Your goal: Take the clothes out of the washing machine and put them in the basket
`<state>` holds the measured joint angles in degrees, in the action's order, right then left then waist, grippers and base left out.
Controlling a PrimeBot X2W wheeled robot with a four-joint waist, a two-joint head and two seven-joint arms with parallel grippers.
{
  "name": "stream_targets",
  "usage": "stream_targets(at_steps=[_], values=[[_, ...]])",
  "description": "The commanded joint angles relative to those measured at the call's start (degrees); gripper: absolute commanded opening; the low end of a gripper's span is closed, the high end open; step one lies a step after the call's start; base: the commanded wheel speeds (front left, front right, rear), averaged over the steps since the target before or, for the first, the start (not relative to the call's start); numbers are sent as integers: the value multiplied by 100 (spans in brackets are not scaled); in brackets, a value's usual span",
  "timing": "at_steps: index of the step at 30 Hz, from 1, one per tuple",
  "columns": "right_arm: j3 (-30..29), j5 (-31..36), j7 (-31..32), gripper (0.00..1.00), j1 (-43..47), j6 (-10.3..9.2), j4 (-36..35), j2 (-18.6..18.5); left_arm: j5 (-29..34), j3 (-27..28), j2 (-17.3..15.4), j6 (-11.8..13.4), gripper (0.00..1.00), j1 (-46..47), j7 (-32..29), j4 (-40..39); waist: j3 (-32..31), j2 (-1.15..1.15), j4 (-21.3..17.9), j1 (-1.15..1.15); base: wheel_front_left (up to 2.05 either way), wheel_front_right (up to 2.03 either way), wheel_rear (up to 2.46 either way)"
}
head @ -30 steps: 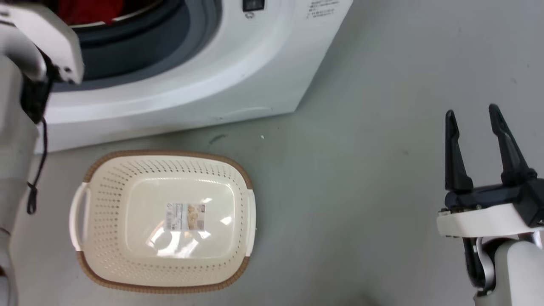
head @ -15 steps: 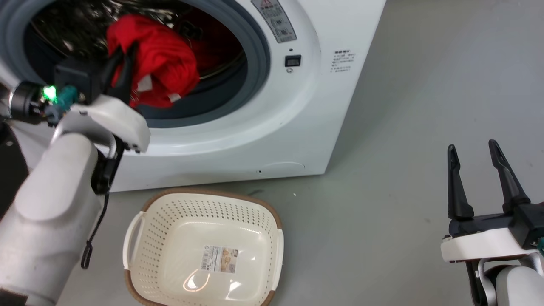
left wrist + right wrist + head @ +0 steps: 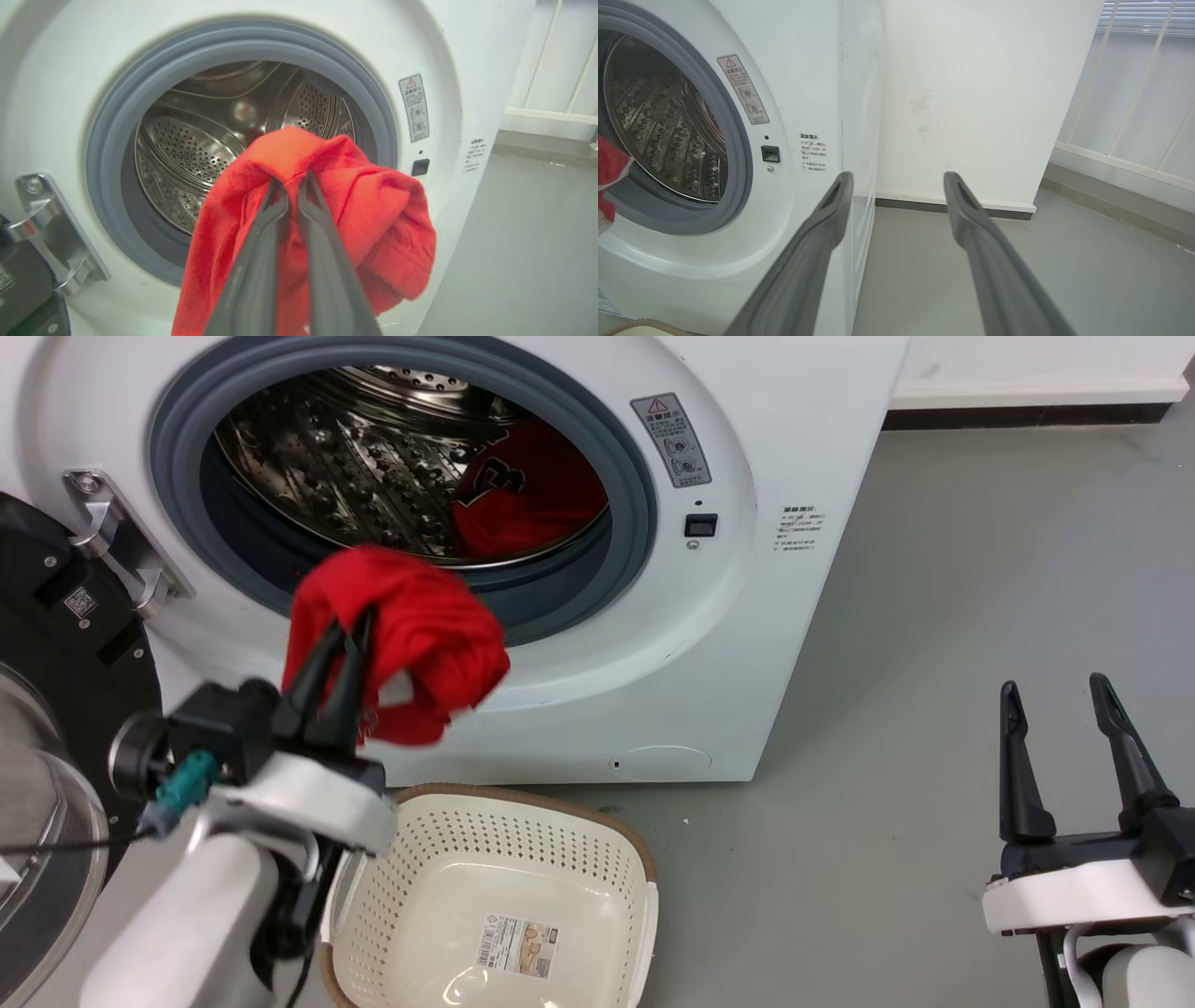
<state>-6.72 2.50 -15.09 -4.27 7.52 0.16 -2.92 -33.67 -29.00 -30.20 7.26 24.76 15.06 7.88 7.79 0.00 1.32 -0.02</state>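
**Plain red soft cloth (image 3: 420, 625) clear of the drum, pinched by left gripper (image 3: 353, 621)**

Head view: cloth hangs in front of the large white front-loading washing machine (image 3: 747, 616), higher than the cream-white perforated plastic basket (image 3: 560, 845) on the floor. Basket's near edge is cut off, its left side hidden by the arm. Red numbered jersey (image 3: 532, 495) lies in the perforated steel drum (image 3: 355, 457), partly hidden. Right gripper (image 3: 1054, 683) is spread wide, empty, well apart.

Left wrist view: fingers almost together, tips buried in a cloth fold; jersey hidden.

Right wrist view: fingers wide apart, nothing between; cloth sliver cut off at left edge.

Bright even light, soft shadows, glints on the steel drum (image 3: 196, 144)
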Motion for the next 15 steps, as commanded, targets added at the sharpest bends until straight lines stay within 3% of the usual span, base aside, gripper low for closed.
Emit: stream_targets(at_steps=[1, 8, 15], values=[[-14, -16, -12, 100, 53, -6, -18, 7, -60, -4, 4, 41, 0, -166, -4, -61, 15, 0, 6, 2, 0, 0, 0], [14, 33, -12, 100, -138, -6, -112, 7, -277, -117, 192, 84, 0, -768, 0, -27, 375, 0, -22, 2, 0, 0, 0], [121, 118, -13, 100, -423, -6, -211, 7, -152, -424, 435, -55, 0, -784, 6, 934, 1075, 0, -269, 2, 0, 0, 0]])
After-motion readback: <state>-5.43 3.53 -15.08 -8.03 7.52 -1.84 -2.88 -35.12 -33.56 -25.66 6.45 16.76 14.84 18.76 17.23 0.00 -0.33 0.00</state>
